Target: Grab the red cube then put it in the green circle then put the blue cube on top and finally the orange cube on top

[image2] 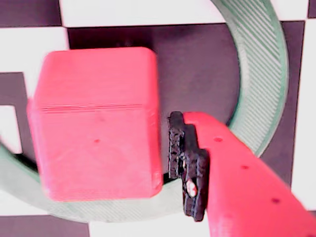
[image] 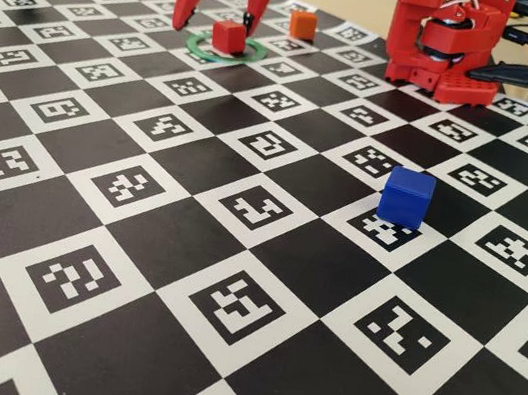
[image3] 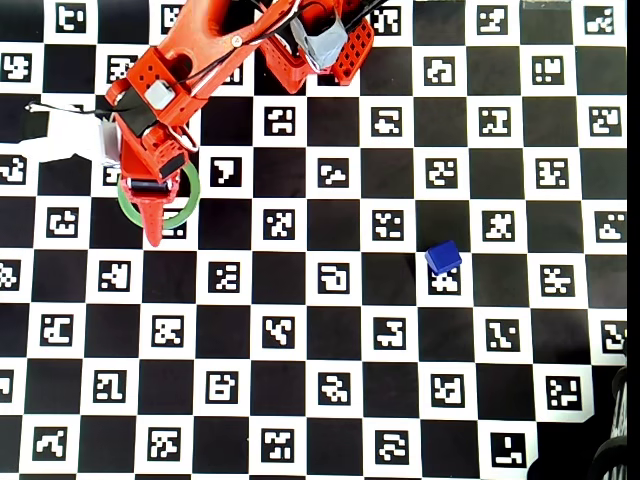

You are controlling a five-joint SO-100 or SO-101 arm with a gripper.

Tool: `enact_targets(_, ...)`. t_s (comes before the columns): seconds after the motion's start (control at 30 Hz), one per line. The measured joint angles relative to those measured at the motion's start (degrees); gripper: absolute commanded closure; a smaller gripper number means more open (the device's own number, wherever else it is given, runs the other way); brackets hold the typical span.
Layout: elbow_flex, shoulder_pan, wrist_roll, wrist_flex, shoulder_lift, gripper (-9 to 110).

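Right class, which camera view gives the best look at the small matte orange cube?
The fixed view: the small matte orange cube sits uncovered at the far end of the checkerboard table, right of the thin green ring. The wrist view shows only the small red cube; overhead, the arm seems to cover it.

Bright, even light, soft shadows; the wrist view is blurred and overexposed.
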Motion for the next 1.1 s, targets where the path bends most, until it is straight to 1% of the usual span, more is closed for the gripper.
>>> enact_targets(0.3,-6.3,-1.5,3.3,10.5,7.8,48)
enact_targets(0.5,-11.0,-6.3,8.1,20.0,13.0,49)
enact_targets(0.8,-19.8,-19.0,22.6,29.4,13.4,50)
enact_targets(1.1,-21.2,-32.4,38.6,30.4,13.4,50)
